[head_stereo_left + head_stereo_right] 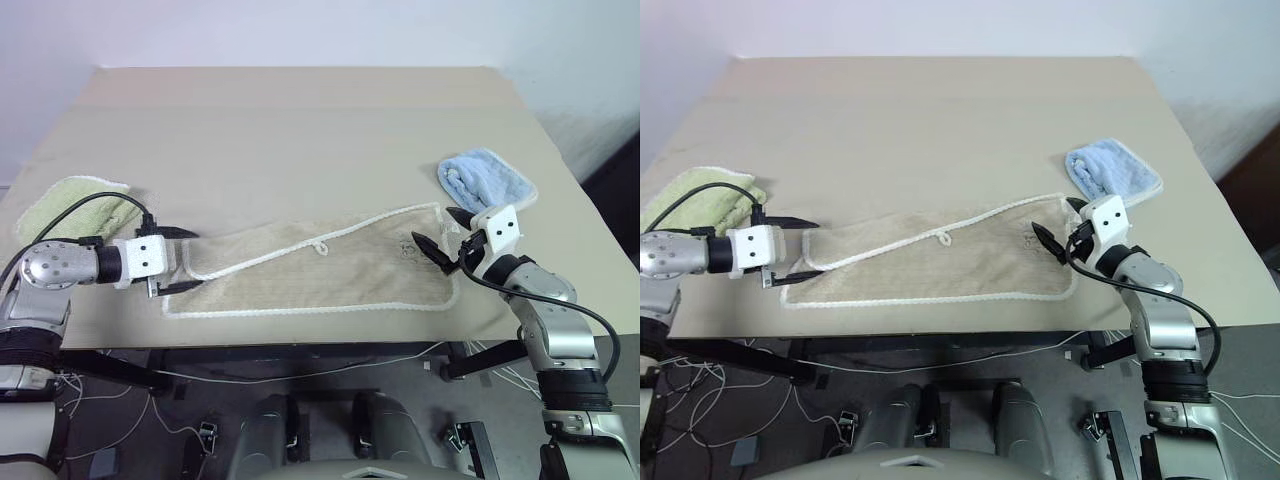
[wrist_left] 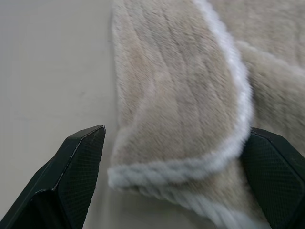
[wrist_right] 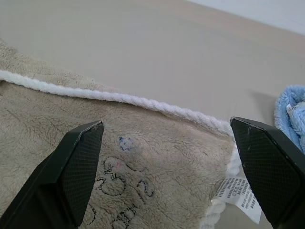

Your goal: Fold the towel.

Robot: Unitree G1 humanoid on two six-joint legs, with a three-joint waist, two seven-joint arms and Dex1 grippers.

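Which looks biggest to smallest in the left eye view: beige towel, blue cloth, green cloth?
1. Beige towel, clearly largest.
2. Blue cloth and green cloth look alike in size, and the green one is partly hidden; unranked.

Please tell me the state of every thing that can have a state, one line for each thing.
Beige towel: folded once lengthwise, flat on the table.
Blue towel: bunched up.
Green towel: folded.
Left pincer: open, straddling the beige towel's end.
Right pincer: open over the other end.

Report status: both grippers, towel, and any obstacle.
Left gripper open at beige towel end. Right gripper open at other end. Blue cloth, green cloth clear.
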